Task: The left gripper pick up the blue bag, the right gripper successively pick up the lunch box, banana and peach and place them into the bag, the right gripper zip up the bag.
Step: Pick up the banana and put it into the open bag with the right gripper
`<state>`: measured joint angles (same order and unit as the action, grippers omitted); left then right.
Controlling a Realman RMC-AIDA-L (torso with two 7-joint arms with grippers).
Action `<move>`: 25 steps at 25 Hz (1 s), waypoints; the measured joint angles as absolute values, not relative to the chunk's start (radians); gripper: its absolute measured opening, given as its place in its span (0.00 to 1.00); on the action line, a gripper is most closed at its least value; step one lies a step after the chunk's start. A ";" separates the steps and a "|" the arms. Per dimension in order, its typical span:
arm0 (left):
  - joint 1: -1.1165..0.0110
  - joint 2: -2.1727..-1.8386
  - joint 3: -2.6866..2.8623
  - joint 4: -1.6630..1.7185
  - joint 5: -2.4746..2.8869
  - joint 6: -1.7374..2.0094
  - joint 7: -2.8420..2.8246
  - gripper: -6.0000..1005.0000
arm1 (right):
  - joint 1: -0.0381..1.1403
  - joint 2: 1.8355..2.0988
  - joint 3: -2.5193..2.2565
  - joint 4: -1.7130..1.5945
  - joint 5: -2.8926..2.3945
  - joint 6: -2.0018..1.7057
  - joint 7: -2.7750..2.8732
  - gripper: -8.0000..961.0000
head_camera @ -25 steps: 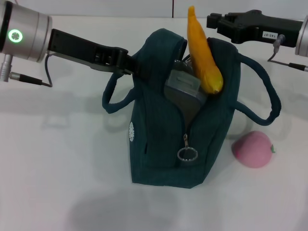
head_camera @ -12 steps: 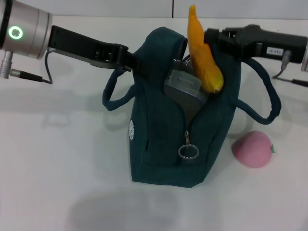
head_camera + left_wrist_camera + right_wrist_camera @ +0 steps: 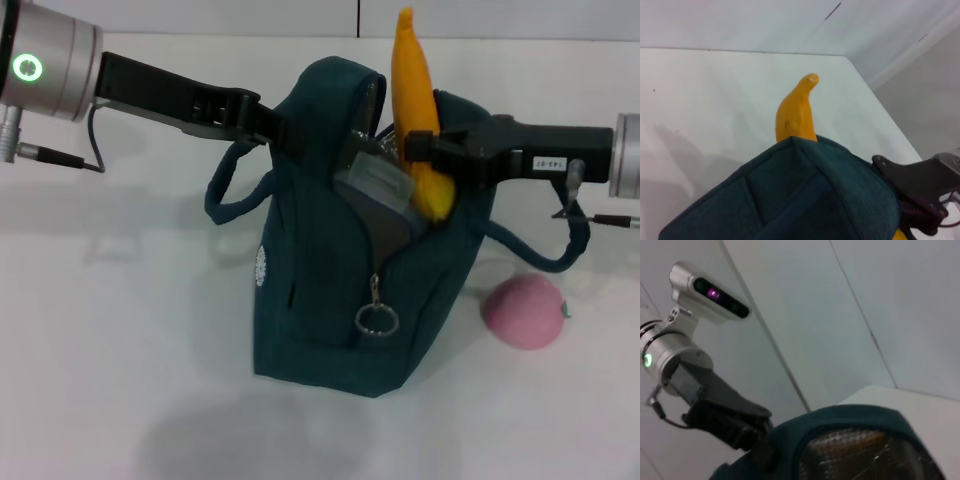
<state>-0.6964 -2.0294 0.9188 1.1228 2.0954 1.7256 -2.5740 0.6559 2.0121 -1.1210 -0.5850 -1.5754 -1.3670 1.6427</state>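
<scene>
The blue bag [image 3: 320,300] stands upright mid-table with its top open. My left gripper [image 3: 272,127] is shut on the bag's upper left rim, by one rope handle. The banana [image 3: 413,80] stands nearly upright in the opening, its upper half sticking out. My right gripper [image 3: 418,150] reaches in from the right and lies across the banana's lower part at the bag's mouth. The lunch box [image 3: 372,183] sits inside the bag, partly showing. The peach [image 3: 522,311] lies on the table right of the bag. The left wrist view shows the banana [image 3: 795,115] above the bag [image 3: 805,200].
The zipper's ring pull [image 3: 376,319] hangs low on the bag's front, zipper open above it. The bag's right handle [image 3: 560,245] loops under my right arm. White table surrounds the bag. The right wrist view shows foil lining [image 3: 860,455] and the left arm [image 3: 685,355].
My right gripper came down and left from beside the banana's top onto its lower part. The banana stands more upright, and the bag has shifted and leaned to the left.
</scene>
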 joint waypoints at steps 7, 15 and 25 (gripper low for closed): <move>-0.696 -2.029 0.919 1.122 2.096 1.720 -2.574 0.08 | 0.656 2.007 -1.197 -0.594 -1.574 -1.387 1.713 0.09; -0.696 -2.028 0.919 1.121 2.103 1.717 -2.574 0.09 | 0.641 2.004 -1.240 -0.647 -1.574 -1.423 1.808 0.09; -0.698 -2.024 0.919 1.094 2.103 1.710 -2.562 0.09 | 0.543 1.999 -1.182 -0.813 -1.645 -1.541 1.884 0.09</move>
<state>-0.6983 -2.0236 0.9187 1.0941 2.1031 1.7097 -2.5624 0.5428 1.9990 -1.1822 -0.8135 -1.6452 -1.5415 1.8837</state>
